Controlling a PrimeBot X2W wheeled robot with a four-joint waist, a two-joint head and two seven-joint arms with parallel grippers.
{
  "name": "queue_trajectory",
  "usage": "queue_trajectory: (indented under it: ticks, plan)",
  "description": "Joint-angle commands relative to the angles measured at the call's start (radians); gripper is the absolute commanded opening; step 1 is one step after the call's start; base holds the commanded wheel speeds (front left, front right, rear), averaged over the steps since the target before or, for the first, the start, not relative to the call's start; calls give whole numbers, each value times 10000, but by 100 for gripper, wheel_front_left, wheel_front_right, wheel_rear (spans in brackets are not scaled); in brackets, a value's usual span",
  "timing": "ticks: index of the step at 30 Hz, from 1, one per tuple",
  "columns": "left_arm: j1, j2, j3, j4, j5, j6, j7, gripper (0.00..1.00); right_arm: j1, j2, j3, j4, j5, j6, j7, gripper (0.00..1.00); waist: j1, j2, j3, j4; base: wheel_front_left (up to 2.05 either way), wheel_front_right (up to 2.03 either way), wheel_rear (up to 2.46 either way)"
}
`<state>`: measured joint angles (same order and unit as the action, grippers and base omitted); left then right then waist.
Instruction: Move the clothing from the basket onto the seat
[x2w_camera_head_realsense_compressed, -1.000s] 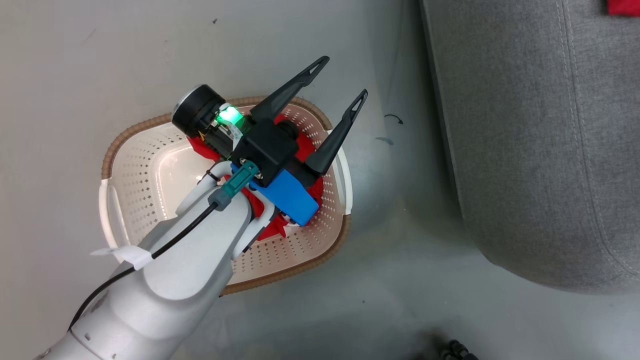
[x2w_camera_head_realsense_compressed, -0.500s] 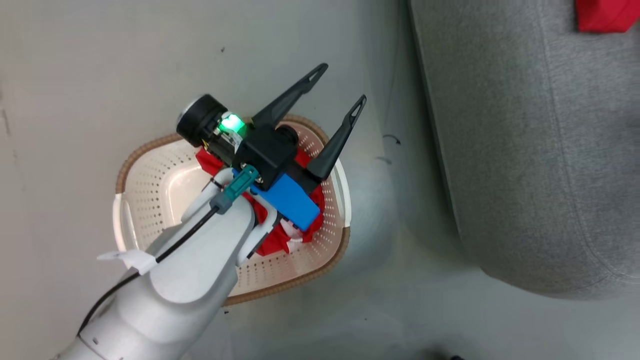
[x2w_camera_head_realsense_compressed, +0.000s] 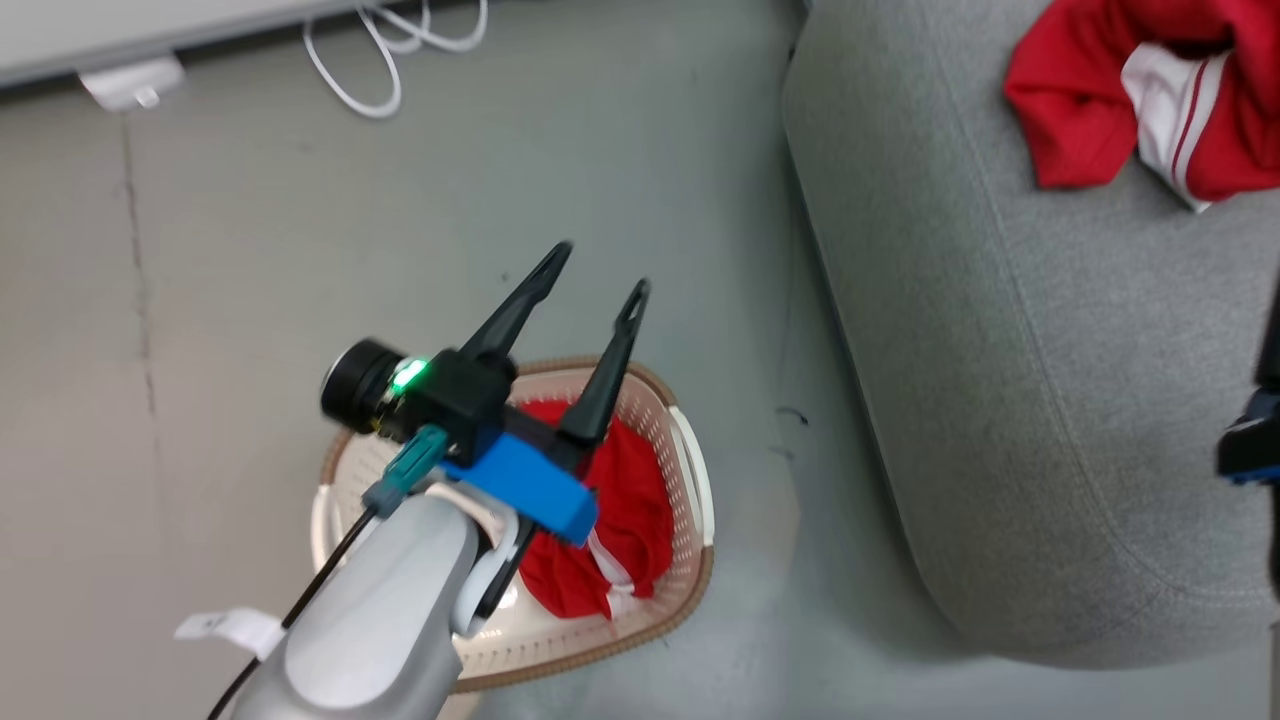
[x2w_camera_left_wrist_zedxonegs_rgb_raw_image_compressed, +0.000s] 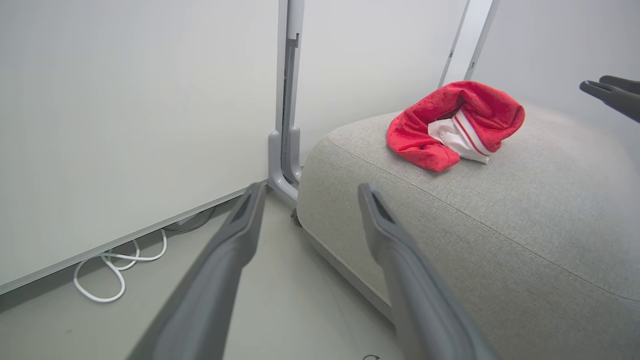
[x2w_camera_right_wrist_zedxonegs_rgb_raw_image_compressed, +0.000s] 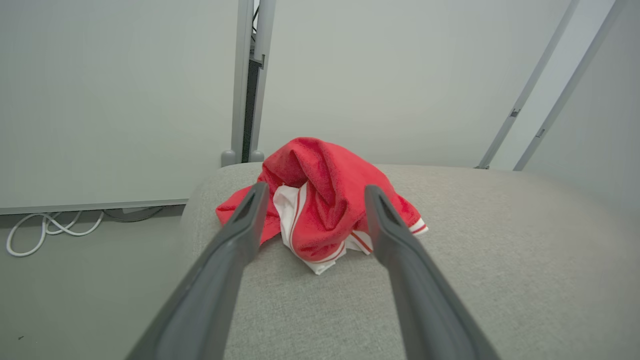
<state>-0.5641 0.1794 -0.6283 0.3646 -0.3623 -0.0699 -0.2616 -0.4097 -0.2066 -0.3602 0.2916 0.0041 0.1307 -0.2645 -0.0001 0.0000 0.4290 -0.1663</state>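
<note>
With one garment (x2w_camera_head_realsense_compressed: 1080, 110) laid at the seat's (x2w_camera_head_realsense_compressed: 1000, 420) far edge, the second garment (x2w_camera_head_realsense_compressed: 630, 500) at the basket's (x2w_camera_head_realsense_compressed: 697, 470) right wall is judged next to be fetched by lowering the spread, empty left gripper (x2w_camera_head_realsense_compressed: 598, 272), the right gripper (x2w_camera_right_wrist_zedxonegs_rgb_raw_image_compressed: 315, 190) being spread too.

I see my left gripper (x2w_camera_head_realsense_compressed: 598, 272) with both fingers spread wide and nothing between them, its pale forearm (x2w_camera_head_realsense_compressed: 370, 620) angling back behind it. My right gripper (x2w_camera_right_wrist_zedxonegs_rgb_raw_image_compressed: 315, 192) likewise stands spread, holding nothing.
</note>
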Motion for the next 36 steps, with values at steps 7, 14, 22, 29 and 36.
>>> queue_trajectory:
  ticks: [7, 14, 22, 29, 36]
  plan:
    - [1605, -141, 1505, -443, 304, 117, -48, 100, 1254, 519, 1269, -994, 258, 1, 1, 100, 1, 0, -1811, 907, 0, 0, 0]
    - [2582, -379, 2998, -814, 644, 69, -38, 100, 1883, 794, 2183, -1587, 452, 1, 1, 100, 1, 0, -2516, 1595, 0, 0, 0]
    - [3322, -611, 4193, -1064, 1064, -82, -38, 100, 2542, 1083, 2645, -1986, 411, 1, 1, 100, 1, 0, -3055, 2072, 0, 0, 0]
    - [4054, -814, 4823, -1162, 1403, -312, -39, 100, 3407, 1372, 2583, -2301, 336, 1, 1, 100, 1, 0, -3443, 2269, 0, 0, 0]
    - [4500, -1005, 5112, -1190, 1633, -466, -39, 100, 4125, 1519, 2610, -2274, 346, 1, 1, 100, 1, 0, -3631, 2282, 0, 0, 0]
